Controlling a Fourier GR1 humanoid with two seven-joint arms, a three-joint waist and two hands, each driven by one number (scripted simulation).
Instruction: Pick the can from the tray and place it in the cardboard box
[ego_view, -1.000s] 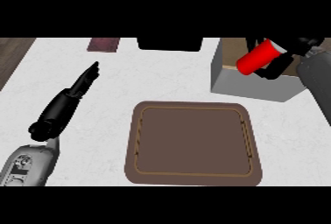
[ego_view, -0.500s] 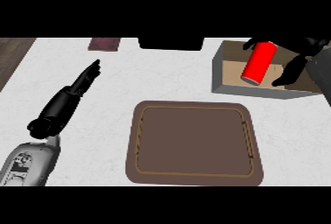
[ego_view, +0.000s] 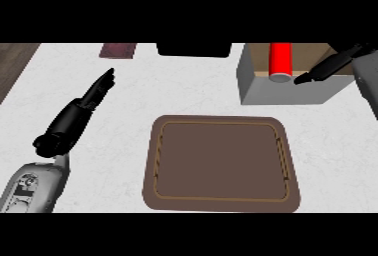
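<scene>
Since the red can (ego_view: 280, 61) is already over the front rim of the cardboard box (ego_view: 289, 90) at far right, w/ the right hand (ego_view: 328, 67) open and its straight fingers just beside the can's near end, you should lift that hand straight up — don't brush the box wall. Brown tray (ego_view: 221, 205) sits bare, near centre. Left hand (ego_view: 94, 92) rests open at left — leave it.

Can over the box's front rim, tray near me on the counter

I see the tray (ego_view: 220, 170) toward the counter's (ego_view: 184, 85) near edge, about mid-width. The box (ego_view: 289, 80) sits at the far right corner, behind the tray, with the can (ego_view: 280, 61) over its front rim. My right hand (ego_view: 328, 66) is just right of the can, over the box. My left hand (ego_view: 83, 111) lies along the left side, well apart from the tray.
</scene>
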